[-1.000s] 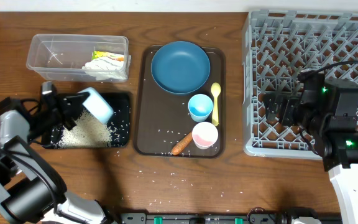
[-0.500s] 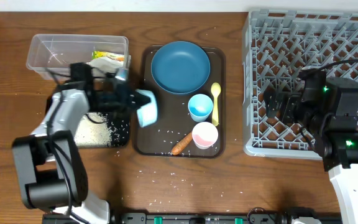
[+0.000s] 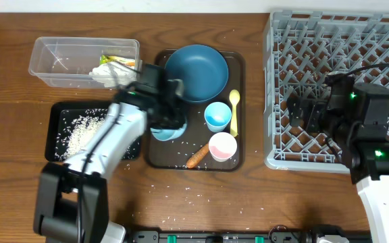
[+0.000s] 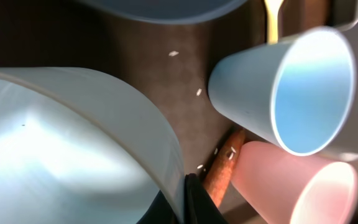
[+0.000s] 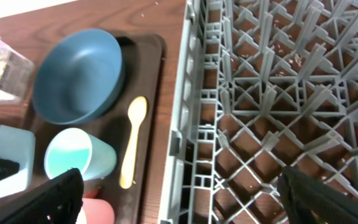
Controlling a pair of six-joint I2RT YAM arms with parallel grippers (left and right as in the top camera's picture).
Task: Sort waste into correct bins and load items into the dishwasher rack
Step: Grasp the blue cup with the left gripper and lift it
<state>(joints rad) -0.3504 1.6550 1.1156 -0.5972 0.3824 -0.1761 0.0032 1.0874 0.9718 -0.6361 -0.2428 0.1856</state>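
My left gripper (image 3: 162,120) is shut on the rim of the white-and-light-blue bowl (image 3: 168,130), holding it over the left side of the brown serving tray (image 3: 155,156). In the left wrist view the bowl (image 4: 73,143) fills the left, with the light blue cup (image 4: 291,87), pink cup (image 4: 297,186) and carrot-like stick (image 4: 222,171) beside it. The dark blue plate (image 3: 196,72), light blue cup (image 3: 217,116), pink cup (image 3: 223,146), yellow spoon (image 3: 234,108) and stick (image 3: 198,155) lie on the tray. Rice (image 3: 80,131) lies in the black tray (image 3: 53,152). My right gripper (image 5: 179,199) is open over the grey rack (image 3: 343,74).
The clear tub (image 3: 59,57) at the back left holds the yellow-green wrapper (image 3: 117,61) and white tissue (image 3: 110,75). Loose rice grains (image 3: 181,196) are scattered on the table in front of the brown tray. The rack's near wall (image 5: 185,124) stands right of the spoon.
My left arm has swung right, carrying the bowl from above the black tray to the left side of the brown tray. The right arm has not moved.
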